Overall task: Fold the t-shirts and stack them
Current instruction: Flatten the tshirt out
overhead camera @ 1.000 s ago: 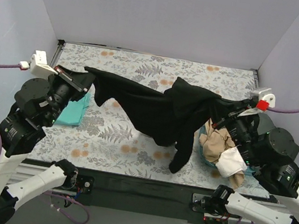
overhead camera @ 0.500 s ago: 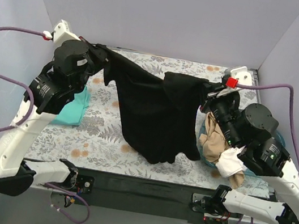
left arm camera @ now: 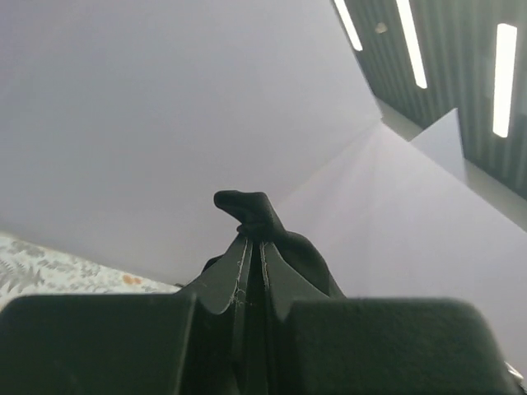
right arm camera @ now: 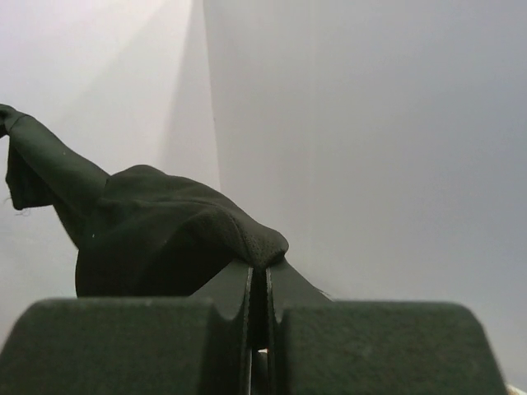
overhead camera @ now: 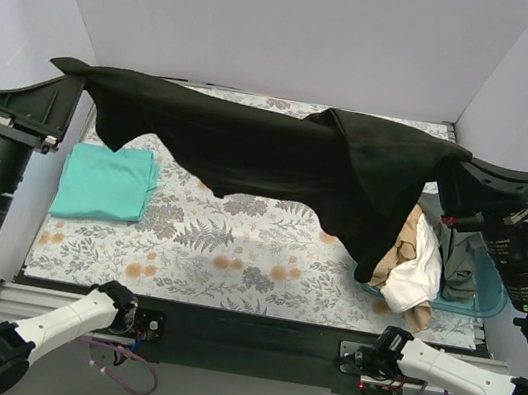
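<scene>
The black t-shirt (overhead camera: 261,152) hangs stretched wide in the air above the table, held at both ends. My left gripper (overhead camera: 74,71) is shut on its left end, raised high at the far left; the wrist view shows a pinch of black cloth (left arm camera: 251,216) between the jaws. My right gripper (overhead camera: 459,169) is shut on its right end, raised high at the right; black cloth (right arm camera: 165,239) bulges over the jaws. A fold of the shirt droops down at the right (overhead camera: 361,224). A folded teal t-shirt (overhead camera: 104,181) lies flat at the table's left.
A translucent teal basket (overhead camera: 478,284) stands at the right front with tan (overhead camera: 401,256), white (overhead camera: 418,279) and grey (overhead camera: 456,260) shirts spilling out of it. The floral table cover (overhead camera: 234,253) lies under the hanging shirt. Walls close in on three sides.
Both arms have risen and swung apart, lifting the black shirt higher above the table and pulling it from a bunched drape into a wide, taut span.
</scene>
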Controlling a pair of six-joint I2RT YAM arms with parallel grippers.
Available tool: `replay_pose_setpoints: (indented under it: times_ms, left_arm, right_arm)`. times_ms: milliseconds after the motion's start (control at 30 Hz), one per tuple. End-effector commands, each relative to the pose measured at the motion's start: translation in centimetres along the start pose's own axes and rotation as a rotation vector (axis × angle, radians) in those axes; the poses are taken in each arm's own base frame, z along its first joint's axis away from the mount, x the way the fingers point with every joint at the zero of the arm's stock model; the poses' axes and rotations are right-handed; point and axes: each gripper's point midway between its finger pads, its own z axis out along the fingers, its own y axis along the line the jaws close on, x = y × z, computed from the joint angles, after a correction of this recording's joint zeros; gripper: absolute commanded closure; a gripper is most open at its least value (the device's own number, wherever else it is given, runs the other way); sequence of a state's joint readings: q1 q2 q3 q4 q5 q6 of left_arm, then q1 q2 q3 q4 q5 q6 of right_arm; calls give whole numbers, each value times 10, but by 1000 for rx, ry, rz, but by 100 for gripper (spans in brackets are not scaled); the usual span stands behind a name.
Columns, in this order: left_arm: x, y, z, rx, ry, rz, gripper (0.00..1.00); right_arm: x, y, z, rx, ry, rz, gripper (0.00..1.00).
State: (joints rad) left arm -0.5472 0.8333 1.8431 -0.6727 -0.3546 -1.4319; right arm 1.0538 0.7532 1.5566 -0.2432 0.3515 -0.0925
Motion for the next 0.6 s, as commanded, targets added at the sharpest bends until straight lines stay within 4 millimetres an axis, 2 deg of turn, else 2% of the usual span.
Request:
replay_pose_setpoints:
  times_ms: [0,67,133,167,200,233,267,300,333,367,400,433,467,500,533,567]
  left_arm:
    - [28,-3,14,34,100,51,100]
    - [27,4,19,0,80,57,100]
    - [40,24,33,-77,81,74,100]
    - [45,36,40,-128,71,82,100]
    - [50,59,52,-226,39,99,100]
    - [68,86,62,-317,48,128,100]
    - [77,107,67,-399,43,150,100]
    - [75,140,69,-549,-32,188,100]
    - [108,183,76,-697,24,275,100]
    - [117,208,77,-788,2,269,100]
    - [127,237,80,-875,17,297,99]
    - [168,278,86,-936,165,284,99]
    - [162,323,89,-1007,198,251,99]
    - [175,347,90,-1033,255,215,97]
    - [203,380,90,-1078,360,185,58]
    - [211,397,86,-1116,400,205,38]
  right_arm:
    - [-12,9,6,-45,-44,19,99]
    - [-5,5,11,-11,-25,13,99]
    - [16,-5,26,73,30,-22,99]
    - [28,-10,33,116,59,-38,99]
    - [53,-26,45,234,125,-105,99]
    - [63,-36,52,315,143,-132,99]
    - [76,-47,58,399,171,-170,99]
    - [112,-54,72,481,252,-241,99]
    - [125,-72,81,536,270,-262,99]
    - [146,-81,91,544,300,-255,99]
    - [187,-106,107,526,369,-261,99]
    - [214,-116,115,527,395,-176,99]
    - [237,-128,122,518,432,-148,99]
    - [292,-143,133,461,539,-126,99]
    - [311,-146,143,416,572,-112,99]
    - [335,-147,150,373,619,-107,88]
